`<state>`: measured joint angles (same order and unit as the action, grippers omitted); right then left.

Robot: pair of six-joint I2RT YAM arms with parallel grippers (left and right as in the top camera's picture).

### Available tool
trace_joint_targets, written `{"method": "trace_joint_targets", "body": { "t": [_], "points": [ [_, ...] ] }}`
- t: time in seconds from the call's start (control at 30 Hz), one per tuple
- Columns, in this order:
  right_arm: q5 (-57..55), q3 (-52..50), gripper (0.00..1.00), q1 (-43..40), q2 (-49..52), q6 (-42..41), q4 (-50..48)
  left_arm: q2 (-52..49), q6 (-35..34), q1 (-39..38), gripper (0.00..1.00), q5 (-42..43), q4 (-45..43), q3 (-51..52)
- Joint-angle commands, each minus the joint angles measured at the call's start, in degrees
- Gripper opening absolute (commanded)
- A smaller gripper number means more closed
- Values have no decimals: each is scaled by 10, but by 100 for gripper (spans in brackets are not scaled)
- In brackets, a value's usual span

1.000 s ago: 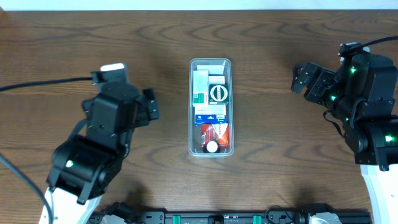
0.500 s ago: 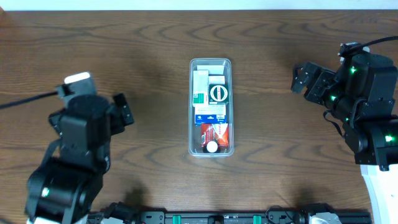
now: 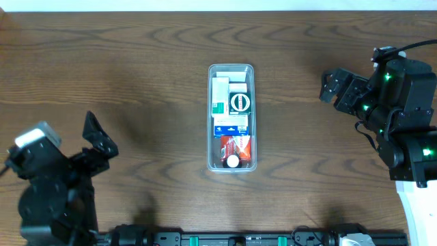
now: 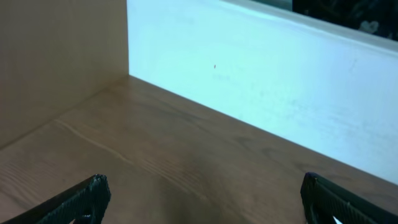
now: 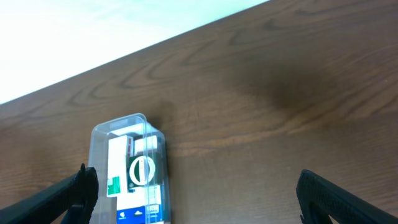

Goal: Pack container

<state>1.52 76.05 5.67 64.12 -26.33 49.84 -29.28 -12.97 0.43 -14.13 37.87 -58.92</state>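
1. Centrally on the desk sits the container, its long sides running from the near edge toward the far edge, with bare wood all round it.
2. Left jaws are spread wide with nothing between them. Overhead, that arm is at the near-left corner, well apart from the container.
3. Ahead of the left jaws the wood runs to a white wall and meets a tan side panel at a corner.
4. Right jaws are also released and empty. They are off to the right of the container, level with its far half, with open wood between.
5. Inside the container, boxes lie packed end to end: a white-and-green box, a dark green box bearing a white ring mark, a blue-and-white box and a red pack with a white cap at the near end.
6. Print shows on the boxes, but it is too small to read.
7. Even the far end of the container is filled.
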Motion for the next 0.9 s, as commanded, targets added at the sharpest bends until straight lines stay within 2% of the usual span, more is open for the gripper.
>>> {"method": "trace_joint_targets", "body": {
  "t": [0.0,0.37,0.53,0.87],
  "points": [
    [0,3,99,-4,0,2,-1,54,19,12,98,28,-25,69],
    [0,3,99,-4,0,2,-1,230,18,18,98,32,-172,316],
    [0,3,99,-4,0,2,-1,289,18,18,98,32,-191,392],
    [0,3,99,-4,0,2,-1,292,13,18,98,32,-222,499]
  ]
}}
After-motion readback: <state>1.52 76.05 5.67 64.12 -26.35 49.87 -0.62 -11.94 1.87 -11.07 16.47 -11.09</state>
